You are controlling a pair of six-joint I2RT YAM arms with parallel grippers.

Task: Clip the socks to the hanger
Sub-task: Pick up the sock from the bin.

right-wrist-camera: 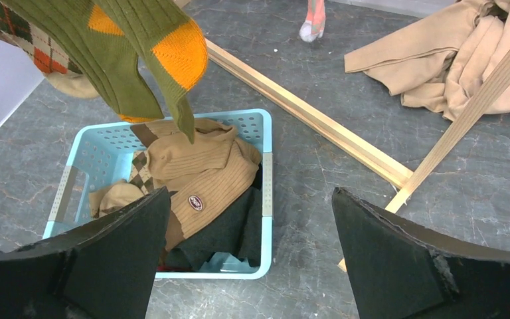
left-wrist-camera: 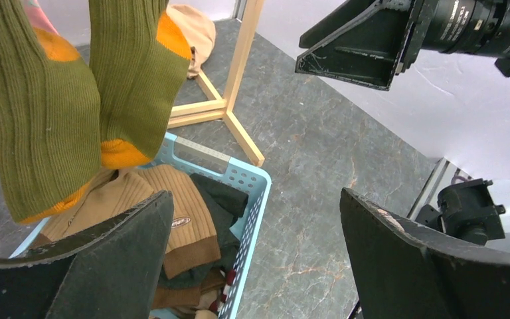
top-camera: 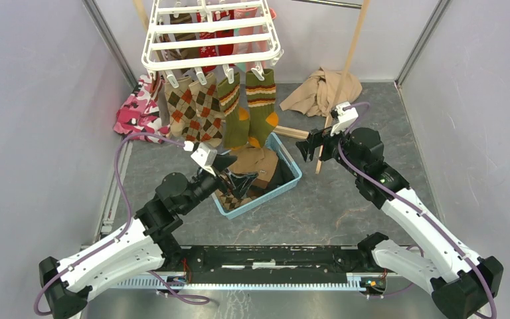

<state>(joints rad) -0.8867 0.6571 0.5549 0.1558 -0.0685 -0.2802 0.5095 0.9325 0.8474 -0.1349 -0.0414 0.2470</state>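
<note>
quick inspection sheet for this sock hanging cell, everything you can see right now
surface: grey marbled table, no spills seen
job's things: white hanger overhead; argyle socks and green socks clipped along its near edge, red ones behind; tan socks and dark ones piled in the blue basket
clutter: beige garment far right, pink camouflage cloth far left
end effectors: left end effector open over the basket, holding nothing; right end effector open, holding nothing
cables: purple cable looped off the left arm, another along the right arm
surroundings: wooden pole stand, pale walls
</note>
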